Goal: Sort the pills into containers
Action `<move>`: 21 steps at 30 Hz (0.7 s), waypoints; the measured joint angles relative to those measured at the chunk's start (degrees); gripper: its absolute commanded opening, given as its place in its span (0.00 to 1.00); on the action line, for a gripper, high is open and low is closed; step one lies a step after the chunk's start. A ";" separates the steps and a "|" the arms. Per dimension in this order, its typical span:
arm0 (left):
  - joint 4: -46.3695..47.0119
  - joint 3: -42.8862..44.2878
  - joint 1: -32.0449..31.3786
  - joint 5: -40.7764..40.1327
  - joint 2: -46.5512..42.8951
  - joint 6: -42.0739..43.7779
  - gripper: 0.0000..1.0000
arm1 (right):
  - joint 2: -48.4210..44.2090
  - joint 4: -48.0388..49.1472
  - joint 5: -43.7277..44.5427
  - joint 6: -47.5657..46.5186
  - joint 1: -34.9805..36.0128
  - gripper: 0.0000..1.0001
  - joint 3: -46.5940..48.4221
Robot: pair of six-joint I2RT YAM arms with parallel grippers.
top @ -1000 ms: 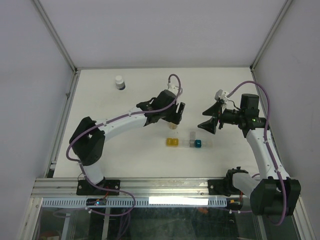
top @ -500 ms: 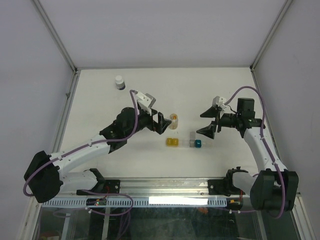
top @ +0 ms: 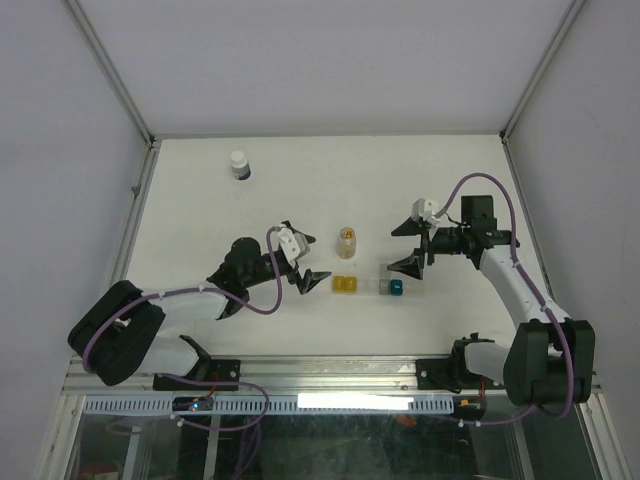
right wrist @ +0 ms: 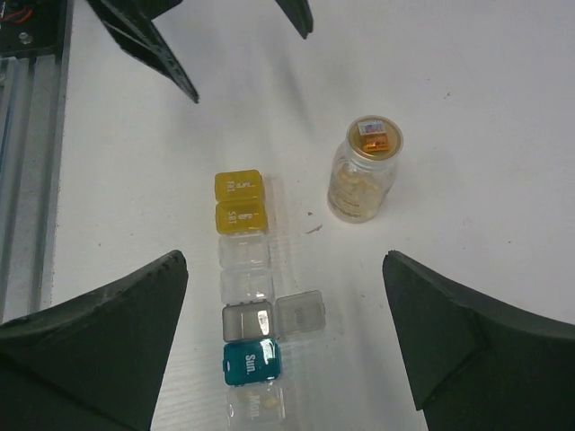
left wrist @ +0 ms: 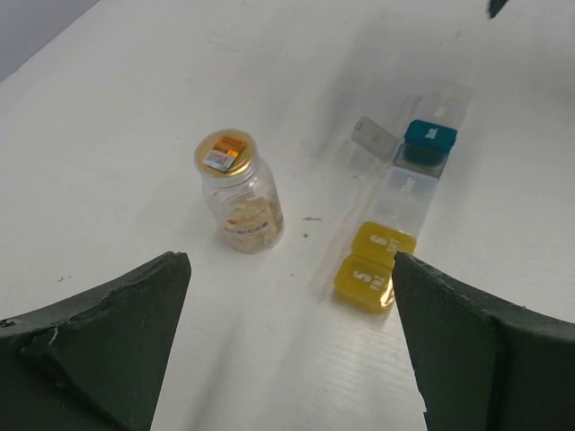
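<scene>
**Left gripper [top: 308, 258] released the pill vial [top: 346, 242], then withdrew**
It and the right gripper [top: 405, 248] gaped empty; the capped vial stood mid-tabletop [top: 200, 210], just behind the yellow container [top: 345, 285] and teal container [top: 396, 287]. Pills seemingly awaited pouring.

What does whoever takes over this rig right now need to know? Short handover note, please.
Grippers: left gripper open and empty, just left of the vial; right gripper open and empty, near the teal compartment.
Things: vial upright, cap on, pills inside, standing behind the yellow compartments. All compartments sit in one row.
Done: the grey compartment beside the teal one has its lid flipped open; its contents are unclear.
Left: probably all the sorting, that is open the vial and move pills into the compartments.
</scene>
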 measured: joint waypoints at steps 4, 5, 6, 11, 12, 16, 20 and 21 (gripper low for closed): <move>3.96 4.11 3.91 5.33 9.68 2.71 0.98 | -1.53 -0.46 0.44 -0.85 0.00 0.93 -0.92; 4.74 5.62 4.22 6.01 11.74 3.17 0.97 | -1.81 -0.50 0.52 -1.01 0.00 0.93 -1.05; 5.29 7.19 4.35 6.82 13.68 3.69 0.97 | -1.90 -0.57 0.55 -1.07 0.00 0.93 -1.09; 6.69 14.43 4.35 8.96 21.94 6.05 0.90 | -1.97 -1.11 1.01 -1.46 0.00 0.93 -1.11; 6.64 15.45 4.35 9.49 23.15 6.36 0.88 | -1.97 -1.22 1.09 -1.46 0.00 0.93 -1.11; 4.37 20.31 4.35 10.84 27.54 7.74 0.84 | -1.97 -1.29 1.36 -1.49 0.00 0.93 -1.09; 1.46 24.22 4.37 12.33 30.49 8.44 0.79 | -1.97 -1.29 1.38 -1.51 0.00 0.93 -1.11; 0.90 24.92 4.37 12.72 31.04 8.46 0.77 | -1.99 -1.31 1.36 -1.51 0.00 0.93 -1.11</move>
